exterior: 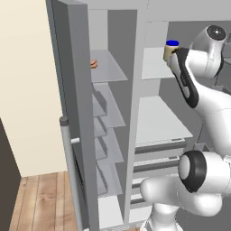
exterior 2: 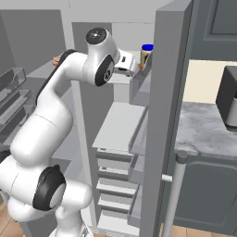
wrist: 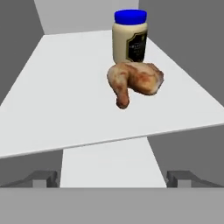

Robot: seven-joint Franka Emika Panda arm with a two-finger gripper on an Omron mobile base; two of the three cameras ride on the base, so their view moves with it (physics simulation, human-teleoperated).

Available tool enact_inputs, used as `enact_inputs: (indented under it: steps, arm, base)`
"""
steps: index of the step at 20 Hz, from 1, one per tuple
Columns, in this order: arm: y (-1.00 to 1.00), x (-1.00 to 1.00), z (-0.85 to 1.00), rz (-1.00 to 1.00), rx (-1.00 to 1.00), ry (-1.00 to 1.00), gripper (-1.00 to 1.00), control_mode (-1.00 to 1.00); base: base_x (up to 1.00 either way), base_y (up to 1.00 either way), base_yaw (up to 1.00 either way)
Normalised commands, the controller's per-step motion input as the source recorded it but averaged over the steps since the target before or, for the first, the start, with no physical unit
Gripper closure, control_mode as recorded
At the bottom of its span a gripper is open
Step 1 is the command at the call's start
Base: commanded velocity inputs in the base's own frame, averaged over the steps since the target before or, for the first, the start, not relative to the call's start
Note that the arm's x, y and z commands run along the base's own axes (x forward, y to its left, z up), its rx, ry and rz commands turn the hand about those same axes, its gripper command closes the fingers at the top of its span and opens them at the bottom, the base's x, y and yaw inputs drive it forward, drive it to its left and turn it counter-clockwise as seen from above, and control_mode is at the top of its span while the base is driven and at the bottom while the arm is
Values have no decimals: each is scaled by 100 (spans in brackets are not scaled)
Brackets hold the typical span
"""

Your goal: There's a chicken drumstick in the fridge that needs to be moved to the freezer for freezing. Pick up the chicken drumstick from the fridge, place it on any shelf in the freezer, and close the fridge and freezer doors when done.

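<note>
Tan-brown, the chicken drumstick (wrist: 134, 81) lies on a white shelf (wrist: 65, 96) of the open fridge (exterior: 162, 131), just in front of a blue-lidded jar (wrist: 129, 37). My gripper (wrist: 112, 177) hangs before the shelf edge, fingers spread and empty.

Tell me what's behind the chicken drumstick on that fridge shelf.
Right behind the chicken drumstick stands a blue-lidded jar, upright on the same white shelf. The drumstick covers the jar's base, so whether they touch is unclear.
</note>
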Motion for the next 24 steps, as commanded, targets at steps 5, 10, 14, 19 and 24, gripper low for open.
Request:
enact_inputs:
  steps: [5, 10, 14, 19, 24]
  arm:
    - [-28, 50, -22, 1, 0, 5, -100, -100]
    - [-24, 43, -14, 0, 0, 7, -100, -100]
    - [-2, 49, -29, 0, 0, 3, -100, -100]
    - [-1, 48, -20, 0, 0, 1, -100, -100]
    - [-8, 37, -18, 0, 0, 0, -100, -100]
  base:
    - [0, 0, 0]
    - [0, 0, 0]
    - [0, 0, 0]
    - [0, 0, 0]
    - [0, 0, 0]
